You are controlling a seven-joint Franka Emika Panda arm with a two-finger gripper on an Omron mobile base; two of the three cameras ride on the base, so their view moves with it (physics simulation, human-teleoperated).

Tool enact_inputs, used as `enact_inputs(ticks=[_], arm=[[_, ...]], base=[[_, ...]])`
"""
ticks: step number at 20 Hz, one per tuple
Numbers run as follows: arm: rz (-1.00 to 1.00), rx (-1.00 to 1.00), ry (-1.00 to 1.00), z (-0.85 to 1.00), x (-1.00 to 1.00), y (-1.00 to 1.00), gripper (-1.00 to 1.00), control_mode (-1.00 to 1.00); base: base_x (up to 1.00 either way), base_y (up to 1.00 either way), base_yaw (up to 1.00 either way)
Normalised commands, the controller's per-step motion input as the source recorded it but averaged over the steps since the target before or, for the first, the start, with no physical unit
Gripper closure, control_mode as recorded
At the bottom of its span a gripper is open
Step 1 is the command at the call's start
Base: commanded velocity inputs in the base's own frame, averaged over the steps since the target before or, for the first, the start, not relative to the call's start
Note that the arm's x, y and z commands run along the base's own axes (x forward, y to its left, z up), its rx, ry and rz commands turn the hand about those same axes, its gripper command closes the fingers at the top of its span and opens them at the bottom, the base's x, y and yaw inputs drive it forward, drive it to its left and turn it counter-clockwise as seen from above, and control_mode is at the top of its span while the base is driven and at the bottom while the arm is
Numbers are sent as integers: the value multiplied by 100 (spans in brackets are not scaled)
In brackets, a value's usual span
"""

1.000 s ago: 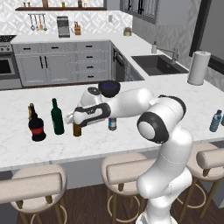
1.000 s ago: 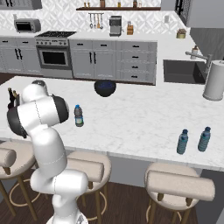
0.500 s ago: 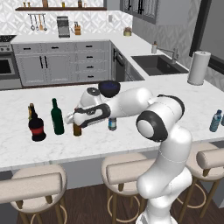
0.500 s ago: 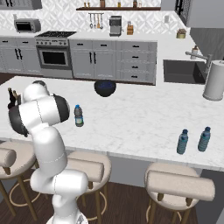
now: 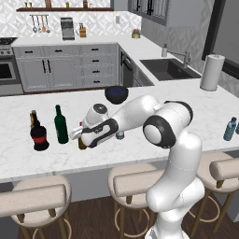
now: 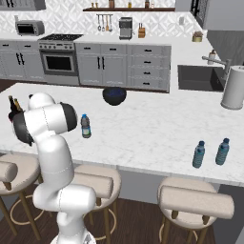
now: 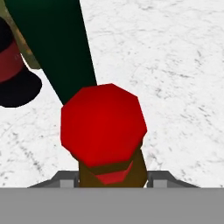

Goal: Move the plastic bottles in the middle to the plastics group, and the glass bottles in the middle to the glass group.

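The amber-brown bottle [image 5: 82, 144] with a red top [image 7: 103, 124] stands on the counter, and my gripper [image 5: 84, 137] [image 7: 112, 180] is shut on it just under that top. Close to its left stands the tall dark green bottle [image 5: 60, 125] [image 7: 57, 48]. Further left is the glass group: a squat black bottle with a red label [image 5: 39, 137] [image 7: 12, 74] and a slim brown bottle [image 5: 33, 117] behind it. The small clear water bottle [image 6: 86, 126] [image 5: 120, 135] is in the middle, partly behind my arm. Light blue plastic bottles [image 6: 198, 154] [image 6: 222, 151] [image 5: 229, 129] stand at the far right.
A dark blue bowl [image 5: 116, 94] [image 6: 114, 95] sits on the counter's far side. A paper towel roll [image 5: 211, 72] [image 6: 234, 88] stands near the sink [image 5: 170, 68]. Stools [image 5: 135, 179] line the counter's near edge.
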Motion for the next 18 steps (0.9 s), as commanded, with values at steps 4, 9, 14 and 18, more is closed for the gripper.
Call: enact_inputs(ticks=[4,9,14,18], arm=[[0,0,0,-12,0,3,100,-100],[0,0,7,0,21,13,100,-100],[0,0,2,0,27,20,100,-100],[0,0,0,-5,11,11,100,-100]], base=[[0,0,0],[0,0,0],[0,0,0],[0,0,0]])
